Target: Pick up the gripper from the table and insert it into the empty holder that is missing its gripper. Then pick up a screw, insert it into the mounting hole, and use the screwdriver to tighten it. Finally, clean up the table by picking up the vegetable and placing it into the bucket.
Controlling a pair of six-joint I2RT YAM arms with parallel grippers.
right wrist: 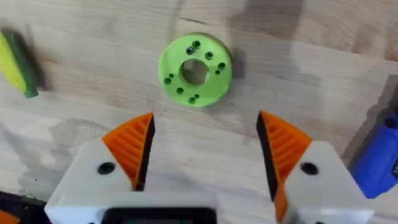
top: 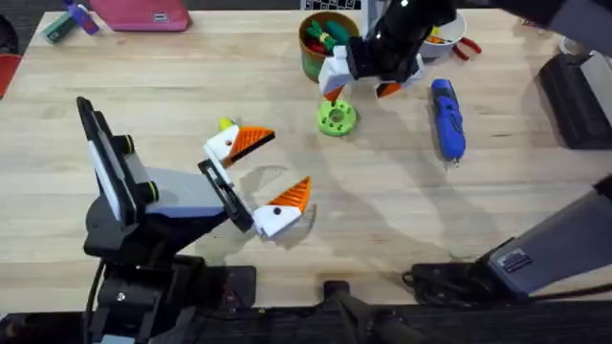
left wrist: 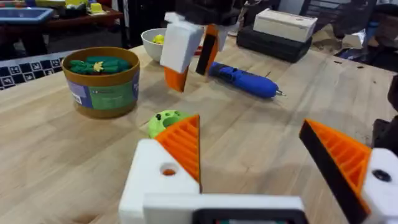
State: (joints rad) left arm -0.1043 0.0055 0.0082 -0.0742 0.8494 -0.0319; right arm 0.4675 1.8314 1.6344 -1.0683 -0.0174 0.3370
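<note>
The yellow-and-green vegetable (top: 227, 124) (right wrist: 15, 62) lies on the table (top: 143, 86), touching or just behind the far finger of my left gripper (top: 269, 176) (left wrist: 255, 158). That gripper is open, low over the wood, with an orange wedge on each white block. My right gripper (top: 359, 81) (right wrist: 205, 149) is open too and hangs above the flat green disc (top: 336, 118) (right wrist: 194, 70). Right of it lies the blue screwdriver (top: 447, 117) (left wrist: 245, 81). The green bucket (top: 325, 43) (left wrist: 102, 81) stands at the back. The loose gripper, the holder and the screw are out of view.
The bucket holds several toy pieces. A white bowl (top: 448, 36) (left wrist: 154, 38) and a red tool sit behind the right arm. A pink case (top: 143, 13) lies at the back left, dark boxes (top: 579, 96) at the right edge.
</note>
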